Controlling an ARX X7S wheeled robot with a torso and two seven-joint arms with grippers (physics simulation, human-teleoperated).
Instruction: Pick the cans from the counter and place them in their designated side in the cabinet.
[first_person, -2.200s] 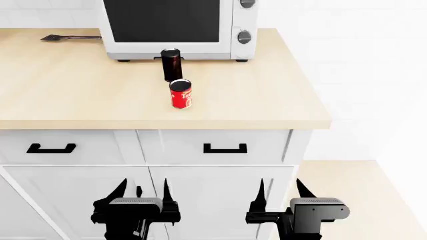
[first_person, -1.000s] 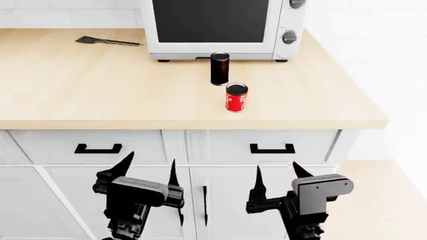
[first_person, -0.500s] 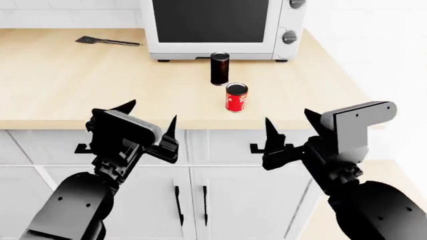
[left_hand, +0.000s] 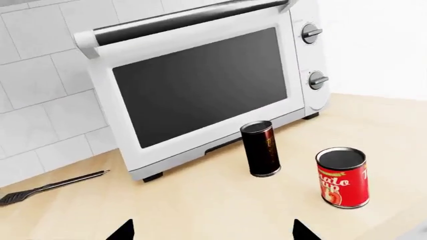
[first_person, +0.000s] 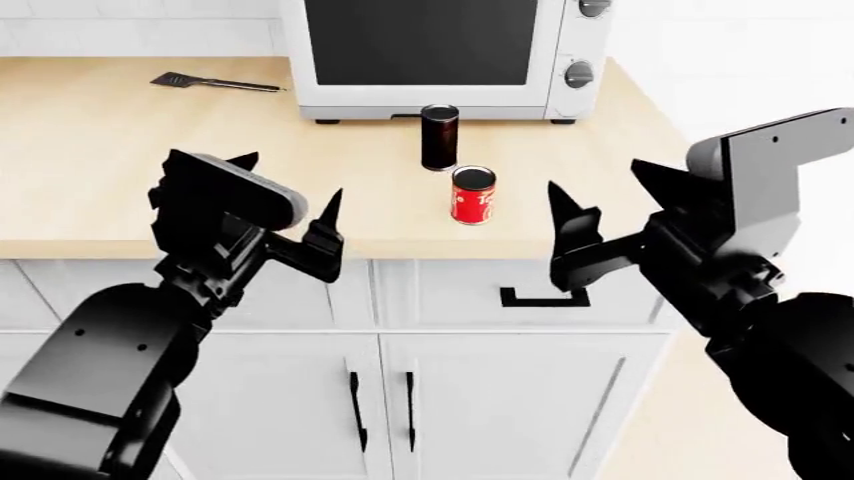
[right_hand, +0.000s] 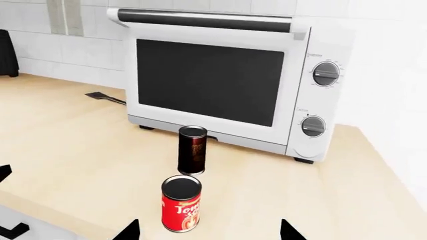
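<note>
We see the two cans standing upright on the desk (first_person: 160, 170), in front of the white toaster oven (first_person: 441, 55). The dark can (first_person: 439, 137) is closer to the oven door, and the red can (first_person: 473, 194) stands just beside it, nearer to the front edge of the desk, and the two do not touch. Our left hand (first_person: 283, 192) is raised in front of the desk edge, to the left of the cans, with its fingers spread apart and nothing between them. Our right hand (first_person: 617, 200) is raised at the other side of the red can, also with fingers apart and empty. A black spatula (first_person: 214, 82) lies flat on the desk far to the left of the oven. Under the desk there are white drawers with a black handle (first_person: 541, 298) and closed cabinet doors (first_person: 441, 400).
</note>
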